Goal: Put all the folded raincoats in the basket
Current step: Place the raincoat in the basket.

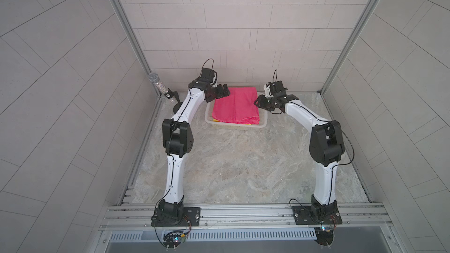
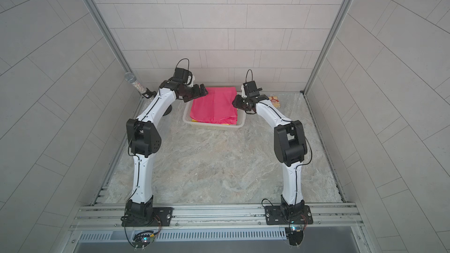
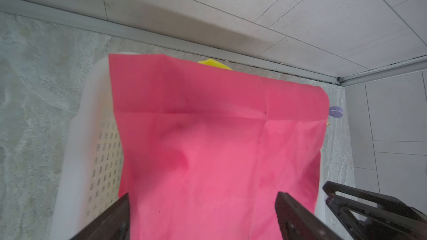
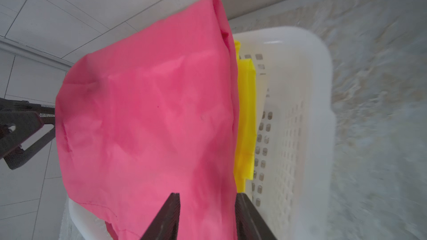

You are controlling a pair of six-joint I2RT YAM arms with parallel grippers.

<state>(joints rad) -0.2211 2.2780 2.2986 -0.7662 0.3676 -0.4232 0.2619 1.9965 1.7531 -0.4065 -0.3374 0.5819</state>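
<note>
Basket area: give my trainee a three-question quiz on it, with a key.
1. True or false: the pink raincoat lies in the basket.
2. What colour shows beneath it? A yellow B blue C green
3. Fill in: the left gripper has its jaws ____.

Key: 1 true. 2 A, a yellow item. 3 open.
</note>
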